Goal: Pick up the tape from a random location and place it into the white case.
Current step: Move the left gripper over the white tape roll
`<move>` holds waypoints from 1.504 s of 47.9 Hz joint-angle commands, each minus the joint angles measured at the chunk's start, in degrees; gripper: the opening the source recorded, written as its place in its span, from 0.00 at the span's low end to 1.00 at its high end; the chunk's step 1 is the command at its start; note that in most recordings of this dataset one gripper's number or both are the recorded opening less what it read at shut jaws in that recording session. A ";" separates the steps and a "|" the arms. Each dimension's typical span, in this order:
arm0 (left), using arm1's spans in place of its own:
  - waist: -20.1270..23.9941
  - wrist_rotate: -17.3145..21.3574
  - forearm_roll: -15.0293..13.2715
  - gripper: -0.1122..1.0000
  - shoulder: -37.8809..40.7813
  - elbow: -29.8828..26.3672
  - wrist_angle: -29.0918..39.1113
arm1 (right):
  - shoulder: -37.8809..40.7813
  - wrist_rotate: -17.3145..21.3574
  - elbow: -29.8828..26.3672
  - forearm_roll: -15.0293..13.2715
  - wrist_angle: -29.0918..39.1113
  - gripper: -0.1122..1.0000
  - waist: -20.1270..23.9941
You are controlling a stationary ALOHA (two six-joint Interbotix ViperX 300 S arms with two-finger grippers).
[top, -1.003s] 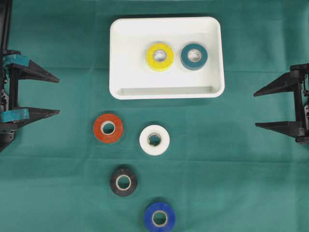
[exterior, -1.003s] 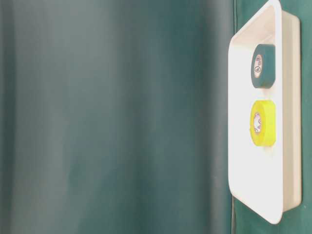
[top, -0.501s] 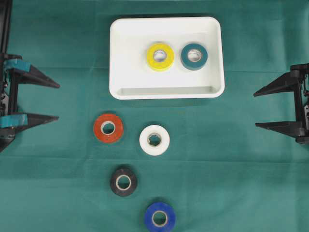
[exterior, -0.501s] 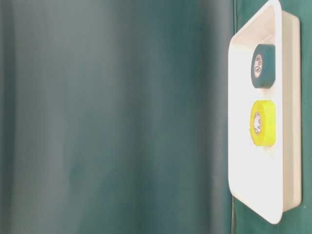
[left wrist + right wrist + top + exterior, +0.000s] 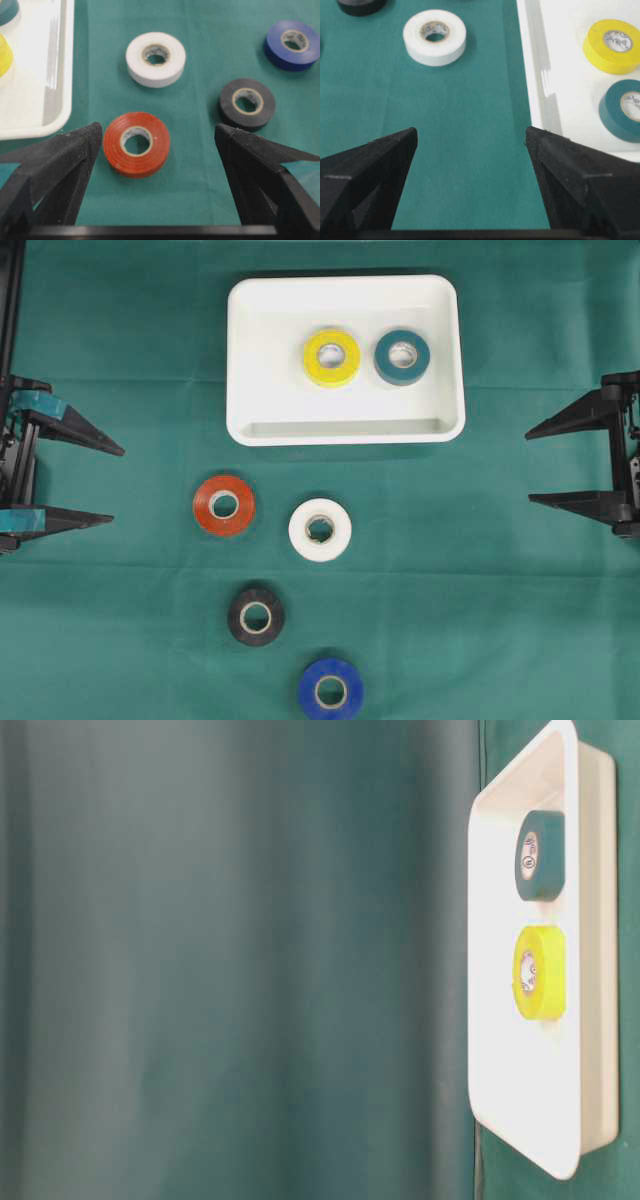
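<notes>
The white case [image 5: 250,430] [image 5: 590,1020] [image 5: 55,115] [image 5: 532,75] lies at the top middle of the green cloth and holds a yellow tape roll [image 5: 332,357] [image 5: 540,972] [image 5: 611,46] and a teal one [image 5: 402,357] [image 5: 541,855] [image 5: 622,111]. Below it lie a red roll [image 5: 223,505] [image 5: 136,144], a white roll [image 5: 320,529] [image 5: 155,58] [image 5: 435,37], a black roll [image 5: 256,616] [image 5: 247,103] and a blue roll [image 5: 330,690] [image 5: 292,44]. My left gripper [image 5: 118,485] [image 5: 157,131] is open at the left edge, level with the red roll and apart from it. My right gripper [image 5: 527,467] [image 5: 471,136] hangs open and empty at the right edge.
A green cloth [image 5: 480,600] covers the table. In the table-level view a blurred green curtain [image 5: 230,960] fills the left part.
My left gripper has shifted down the overhead view, toward the row of the red roll. The right gripper and all rolls are unchanged.
</notes>
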 commanded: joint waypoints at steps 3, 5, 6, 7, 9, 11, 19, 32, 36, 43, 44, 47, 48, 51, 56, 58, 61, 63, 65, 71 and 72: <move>-0.18 0.00 0.00 0.98 0.26 -0.62 -0.26 | 0.26 0.09 -1.58 0.18 -0.18 0.88 0.09; -0.18 0.00 0.00 0.98 0.26 -0.62 -0.35 | 0.18 0.09 -1.58 0.18 -0.18 0.88 0.18; -0.18 0.00 0.00 0.98 0.44 -0.62 -0.44 | 0.18 0.09 -1.58 0.18 -0.18 0.88 0.18; -0.26 -0.09 0.00 0.98 0.44 -0.62 -0.62 | 0.18 0.09 -1.58 0.09 -0.18 0.88 0.09; -0.35 -0.09 -0.09 0.98 0.97 -0.62 -1.23 | 0.18 0.09 -1.58 0.18 -0.18 0.88 0.09; -0.53 -0.18 -0.09 0.98 1.58 -0.53 -2.20 | 0.26 0.09 -1.58 0.18 -0.18 0.88 0.09; -1.85 -0.09 -0.09 0.98 5.45 -0.70 -8.17 | 0.44 0.09 -1.58 0.09 -0.18 0.88 0.09; -2.29 -0.09 -0.09 0.98 13.54 -2.55 -17.67 | 0.44 0.09 -1.58 0.09 -0.18 0.88 0.09; -2.29 0.00 -0.09 0.98 17.49 -4.48 -19.69 | 0.53 0.00 -1.58 0.09 -0.18 0.88 0.09; -2.20 0.35 -0.09 0.98 24.26 -8.79 -20.30 | 0.53 0.00 -1.49 0.09 0.00 0.88 0.18; -2.29 0.35 -0.09 0.98 25.22 -9.58 -20.39 | 0.53 0.00 -1.58 0.00 0.09 0.88 0.18; -2.29 0.53 -0.09 0.98 28.56 -12.13 -20.57 | 0.53 0.00 -1.58 0.00 0.26 0.88 0.09; -2.29 0.53 -0.09 0.98 29.44 -12.92 -20.57 | 0.53 0.00 -1.58 0.00 0.26 0.88 0.09; -2.29 0.62 0.00 0.98 31.99 -15.12 -20.57 | 0.53 -0.09 -1.49 -0.09 0.44 0.88 0.09; -2.29 0.62 0.00 0.98 36.12 -19.07 -20.57 | 0.53 -0.09 -1.49 0.00 0.88 0.88 0.18; -2.29 0.70 -0.09 0.98 37.62 -20.83 -20.57 | 0.53 -0.09 -1.49 0.00 1.14 0.88 0.09; -2.29 0.70 -0.09 0.98 39.29 -22.85 -20.57 | 0.62 -0.09 -1.49 -0.09 1.32 0.88 0.09; -2.29 0.70 0.00 0.98 40.34 -24.08 -20.65 | 0.53 -0.09 -1.49 -0.09 1.41 0.88 0.09; -2.29 0.70 0.00 0.98 41.40 -25.22 -20.57 | 0.62 -0.09 -1.49 -0.09 1.41 0.88 0.09; -2.29 0.70 0.00 0.98 43.77 -28.13 -20.13 | 0.62 -0.18 -1.49 -0.09 1.58 0.88 0.09; -2.29 0.70 0.09 0.98 44.12 -28.39 -20.04 | 0.62 -0.18 -1.49 -0.09 1.67 0.88 0.09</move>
